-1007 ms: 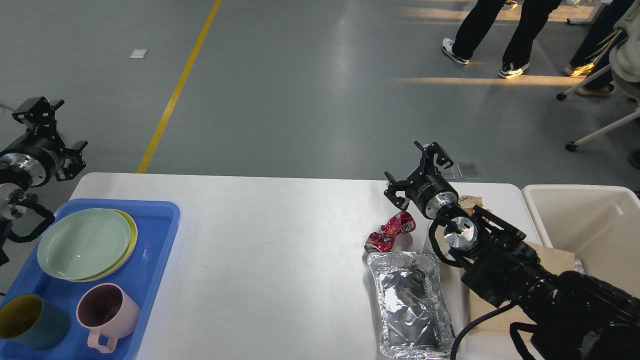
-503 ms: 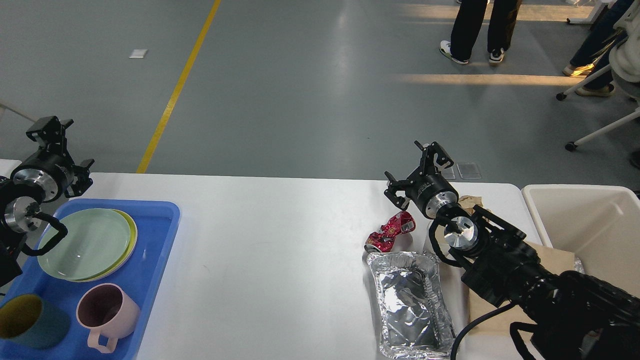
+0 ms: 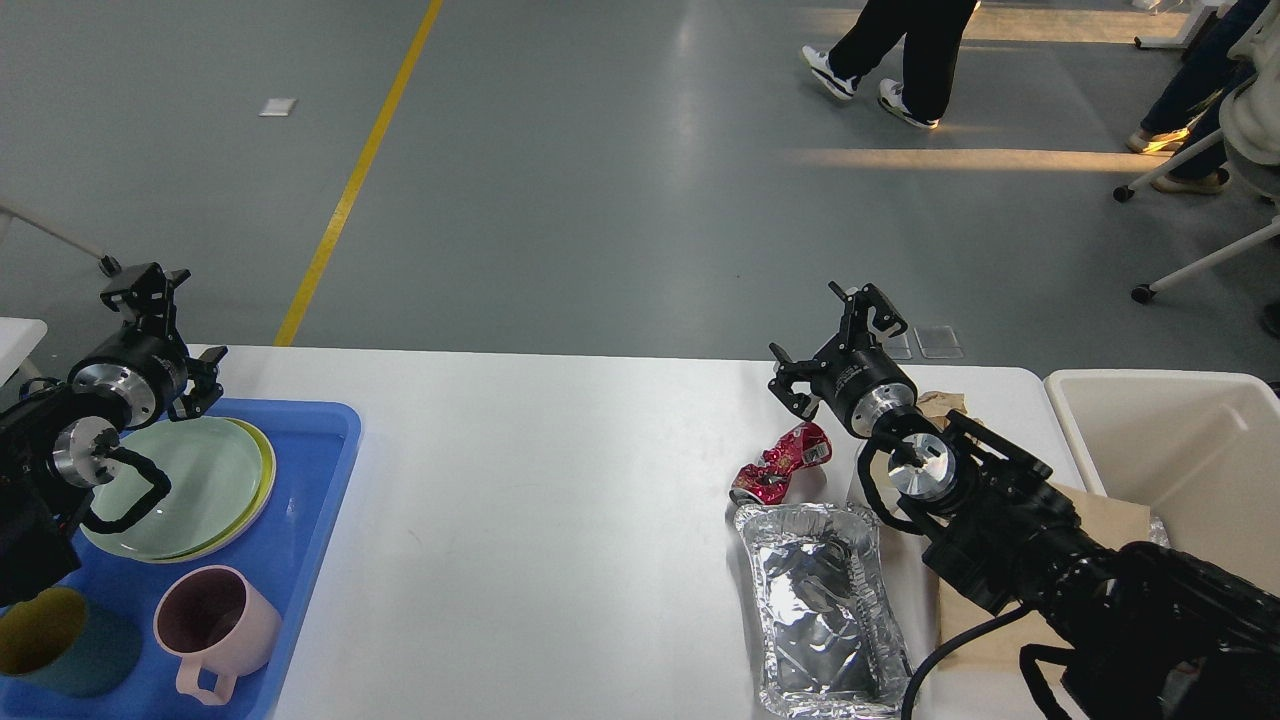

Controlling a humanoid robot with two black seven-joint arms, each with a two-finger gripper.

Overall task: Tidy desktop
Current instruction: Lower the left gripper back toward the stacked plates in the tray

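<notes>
The white desktop [image 3: 550, 500] fills the lower part of the head view. A crushed red can [image 3: 781, 462] lies on it right of centre, with a crumpled foil tray [image 3: 820, 610] just in front of it. My right gripper [image 3: 830, 345] is open and empty, held above the desktop just behind and right of the can. My left gripper [image 3: 165, 335] is open and empty above the far left corner of the blue tray [image 3: 310, 480]. Brown paper [image 3: 1100, 520] lies under my right arm.
The blue tray holds stacked green plates [image 3: 190, 490], a pink mug [image 3: 215, 625] and a teal-and-yellow cup [image 3: 60, 655]. A cream bin [image 3: 1180, 450] stands at the right end. People walk on the floor beyond, near a wheeled chair [image 3: 1190, 260].
My left arm has moved right and toward the desktop, from beyond the left edge to over the blue tray's far corner. My right arm has not moved. A person behind walked left.
</notes>
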